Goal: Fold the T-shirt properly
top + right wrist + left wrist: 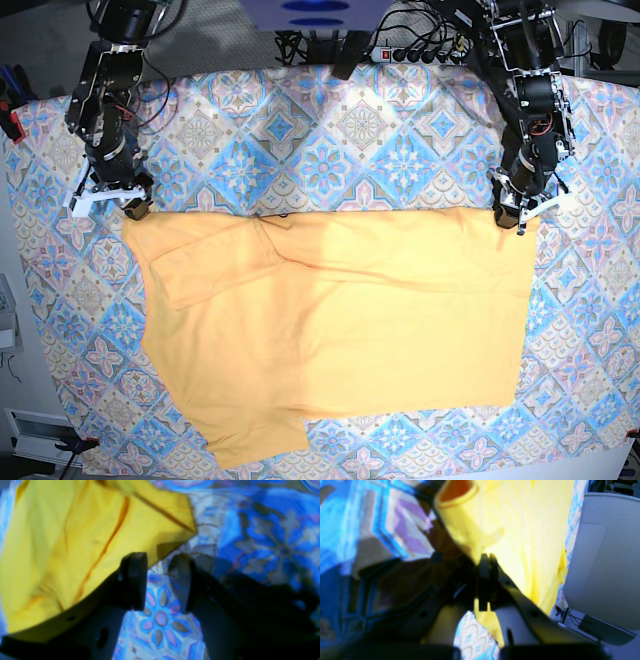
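Base view looks straight down from high above the whole worktop (330, 110), both arms at its far edge. Each wrist view sits close behind its own tool, blurred, facing down along it. All three share the T-shirt (330, 330).

Base view is evenly lit and sharp. Both wrist views are blurred and oversaturated, the T-shirt (532, 530) is blown out to glaring yellow, and dark shadows are cast nearby.
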### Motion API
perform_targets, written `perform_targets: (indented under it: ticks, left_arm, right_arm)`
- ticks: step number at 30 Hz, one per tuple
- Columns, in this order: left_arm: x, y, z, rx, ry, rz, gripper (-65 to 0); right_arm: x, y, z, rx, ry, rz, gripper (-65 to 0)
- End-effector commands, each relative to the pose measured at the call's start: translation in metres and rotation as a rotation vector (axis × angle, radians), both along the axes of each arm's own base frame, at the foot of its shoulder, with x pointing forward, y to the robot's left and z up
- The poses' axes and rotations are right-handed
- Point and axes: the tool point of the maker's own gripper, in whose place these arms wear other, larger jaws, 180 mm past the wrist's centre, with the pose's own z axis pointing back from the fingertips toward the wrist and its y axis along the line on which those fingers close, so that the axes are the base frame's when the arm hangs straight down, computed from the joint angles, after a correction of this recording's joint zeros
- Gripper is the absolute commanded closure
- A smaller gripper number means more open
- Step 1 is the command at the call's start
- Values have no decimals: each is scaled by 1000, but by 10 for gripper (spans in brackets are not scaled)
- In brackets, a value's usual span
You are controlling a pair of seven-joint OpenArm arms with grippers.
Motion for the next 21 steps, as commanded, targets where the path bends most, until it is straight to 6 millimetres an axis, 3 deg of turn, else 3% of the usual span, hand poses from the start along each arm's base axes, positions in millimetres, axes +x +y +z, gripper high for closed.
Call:
perform_targets:
  ticks: [1, 5, 12, 15, 21]
  left_arm:
    - [10, 4, 12, 13, -43, -5, 0]
    - [10, 5, 13, 15, -43, -5, 0]
    - [10, 5, 13, 15, -43, -5, 0]
    - [10, 5, 12, 15, -41, -5, 0]
    - [8, 5, 11, 15, -38, -5, 0]
  right_arm:
    - [20, -1, 15, 31, -71, -9, -221]
    - [14, 1, -2, 134, -48, -62, -226]
    - [9, 3, -12, 157, -26, -75, -226]
    - [22, 5, -9, 171, -40, -75, -226]
    - [22, 8, -20, 195, -15, -90, -226]
